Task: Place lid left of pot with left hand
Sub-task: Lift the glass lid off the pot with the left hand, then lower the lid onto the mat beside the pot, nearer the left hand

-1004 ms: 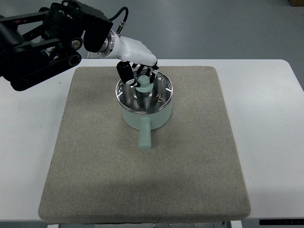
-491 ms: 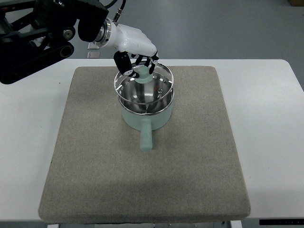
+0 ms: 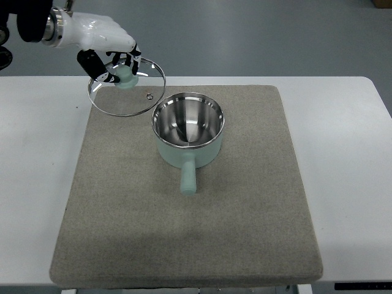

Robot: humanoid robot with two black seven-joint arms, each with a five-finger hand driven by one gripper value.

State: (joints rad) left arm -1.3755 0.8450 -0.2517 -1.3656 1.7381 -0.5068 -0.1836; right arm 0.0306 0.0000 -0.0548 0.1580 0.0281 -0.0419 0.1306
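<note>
One hand in view: left hand [image 3: 107, 52], fingers clamped on the lid [image 3: 127, 87] knob. Lid is airborne and tilted, at about 10 o'clock from the pot [image 3: 187, 131], rim overlapping the mat [image 3: 184, 190] edge. Pot is uncovered near the mat's back edge, handle pointing to 6 o'clock. White table [image 3: 349, 184] underneath.

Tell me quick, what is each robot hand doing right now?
Left hand: fingers closed on the knob of the glass lid, holding it to the left of the open pot.
Right hand: not in view.
</note>
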